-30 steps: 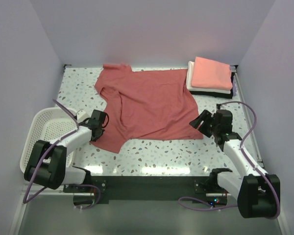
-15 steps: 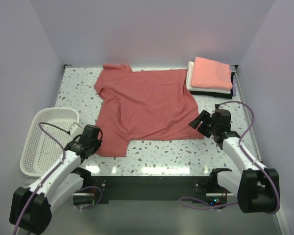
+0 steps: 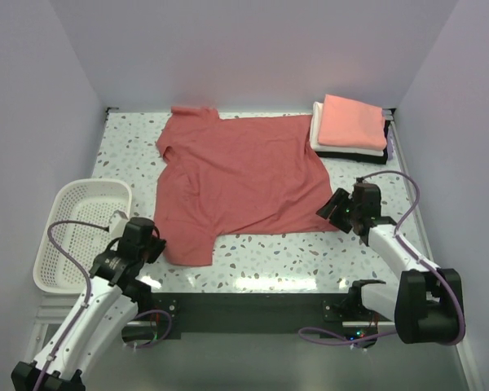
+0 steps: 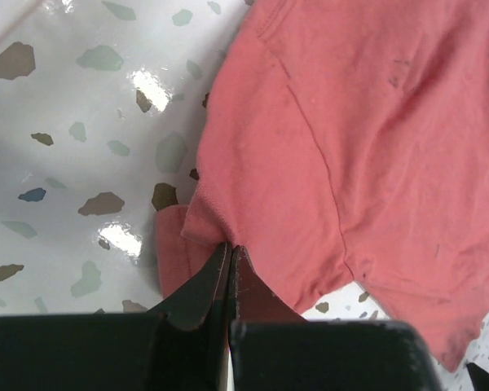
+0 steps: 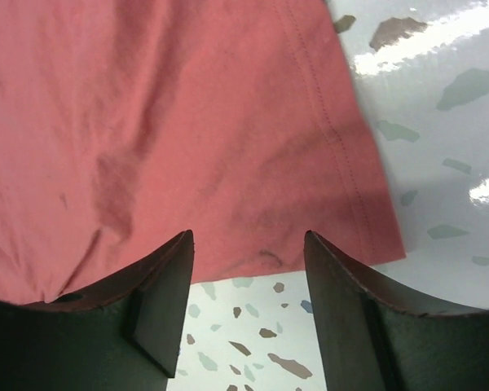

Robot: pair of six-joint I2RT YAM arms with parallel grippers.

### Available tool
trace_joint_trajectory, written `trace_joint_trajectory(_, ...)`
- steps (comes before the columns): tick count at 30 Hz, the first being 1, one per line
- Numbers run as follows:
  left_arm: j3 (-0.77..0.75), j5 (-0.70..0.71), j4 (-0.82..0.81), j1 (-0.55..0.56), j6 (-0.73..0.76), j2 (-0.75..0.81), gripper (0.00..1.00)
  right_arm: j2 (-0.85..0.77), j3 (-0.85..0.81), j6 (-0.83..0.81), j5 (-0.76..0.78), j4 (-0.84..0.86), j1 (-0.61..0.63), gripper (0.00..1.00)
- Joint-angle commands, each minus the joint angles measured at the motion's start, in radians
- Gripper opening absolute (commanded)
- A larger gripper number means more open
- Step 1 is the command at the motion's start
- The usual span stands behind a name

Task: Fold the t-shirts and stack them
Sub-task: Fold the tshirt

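A brick-red t-shirt (image 3: 240, 183) lies spread open on the speckled table. My left gripper (image 3: 156, 247) is at its near left corner. In the left wrist view the jaws (image 4: 230, 248) are shut, pinching the edge of the red cloth (image 4: 375, 122), with a small fold bunched at the tips. My right gripper (image 3: 334, 208) hovers at the near right corner. Its fingers (image 5: 248, 240) stand open just short of the stitched hem (image 5: 342, 155), with nothing between them. At the back right is a stack of folded t-shirts: salmon-pink on top (image 3: 352, 120), white (image 3: 317, 135) beneath, black (image 3: 350, 155) at the bottom.
A white mesh basket (image 3: 77, 232) stands at the left edge beside my left arm. Walls close in the table at the back and on both sides. Bare speckled tabletop (image 3: 269, 248) runs along the front below the shirt.
My left gripper has shut on the shirt's near left corner and drawn back toward the front edge, pulling that side straighter. The right gripper has edged slightly closer to the hem.
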State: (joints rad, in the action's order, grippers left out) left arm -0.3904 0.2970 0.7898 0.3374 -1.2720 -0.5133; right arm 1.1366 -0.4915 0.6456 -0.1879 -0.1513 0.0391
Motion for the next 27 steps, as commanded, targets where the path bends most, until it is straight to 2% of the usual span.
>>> trace_joint_trajectory(1, -0.085, -0.022, 0.068, 0.008, -0.001, 0.035, 0.00, 0.012, -0.004, -0.009, 0.067, -0.043, 0.002, 0.58)
trace_joint_trajectory(3, -0.126, -0.013, 0.094, 0.008, 0.011, 0.047, 0.00, 0.005, -0.004, -0.009, 0.099, -0.065, 0.001, 0.54)
trace_joint_trajectory(14, -0.203, -0.042, 0.141, 0.008, 0.034, 0.119, 0.00, -0.126, 0.005, 0.009, 0.272, -0.254, 0.001, 0.50)
trace_joint_trajectory(27, -0.255, -0.056, 0.200, 0.008, 0.045, 0.165, 0.00, -0.041, 0.034, 0.063, 0.216, -0.146, 0.001, 0.44)
